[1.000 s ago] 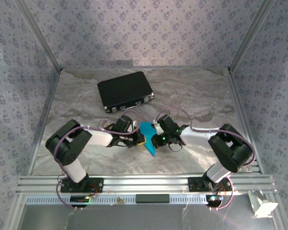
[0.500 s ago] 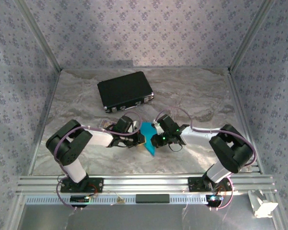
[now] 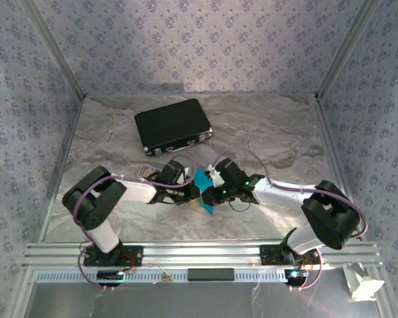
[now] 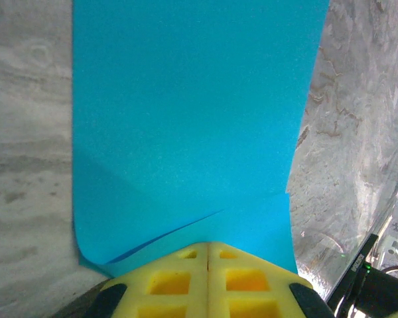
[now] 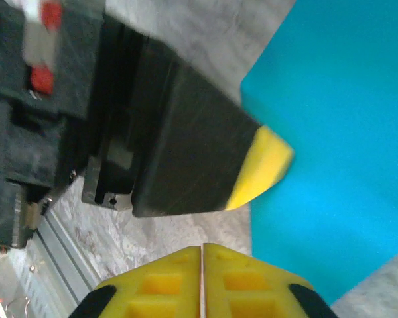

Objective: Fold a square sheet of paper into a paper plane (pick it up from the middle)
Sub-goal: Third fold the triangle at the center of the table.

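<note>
Near the middle of the marbled worktop, the cyan sheet of paper is pinched at one edge by the closed left end effector, with the right end effector closed just beside it, so a careless drag could tear or wrongly crease it.

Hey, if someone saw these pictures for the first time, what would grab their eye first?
The bright cyan-blue paper sheet stands out at mid-table against the grey marbled table. The left gripper is shut on its edge, and the right gripper is shut beside it, holding nothing. A black rectangular case lies farther back.
</note>
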You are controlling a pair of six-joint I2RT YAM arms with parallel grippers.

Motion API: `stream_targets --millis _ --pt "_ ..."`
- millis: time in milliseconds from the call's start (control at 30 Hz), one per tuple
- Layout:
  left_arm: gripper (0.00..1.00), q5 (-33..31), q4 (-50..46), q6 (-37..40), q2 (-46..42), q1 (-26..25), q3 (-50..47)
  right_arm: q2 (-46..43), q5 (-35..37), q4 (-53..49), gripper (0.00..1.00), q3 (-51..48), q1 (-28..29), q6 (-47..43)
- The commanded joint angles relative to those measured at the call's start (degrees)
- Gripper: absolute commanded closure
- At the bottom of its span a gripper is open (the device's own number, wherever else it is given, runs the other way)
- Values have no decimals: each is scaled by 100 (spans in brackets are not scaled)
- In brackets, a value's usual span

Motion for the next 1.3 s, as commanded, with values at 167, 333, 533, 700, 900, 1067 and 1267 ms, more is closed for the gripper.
stream_targets --millis 167,333,533,700,900,1067,1267 --pt "100 -190 -473 101 -40 -48 55 621 -107 51 94 268 172 214" --pt "100 -198 -473 105 -28 -49 61 774 -31 33 94 212 174 223" --pt "100 -233 -531 131 -27 -50 60 648 -11 14 94 -120 168 305" --pt "100 -269 -568 149 -5 -46 46 441 -40 149 94 -541 208 480" --pt "100 -295 -589 149 -1 -54 40 64 66 216 94 -979 269 611" --pt "100 -306 -567 125 26 -47 9 -283 97 95 94 -1263 291 795" --pt "100 -337 -522 67 -7 -48 -26 -749 223 -212 95 -1380 293 853"
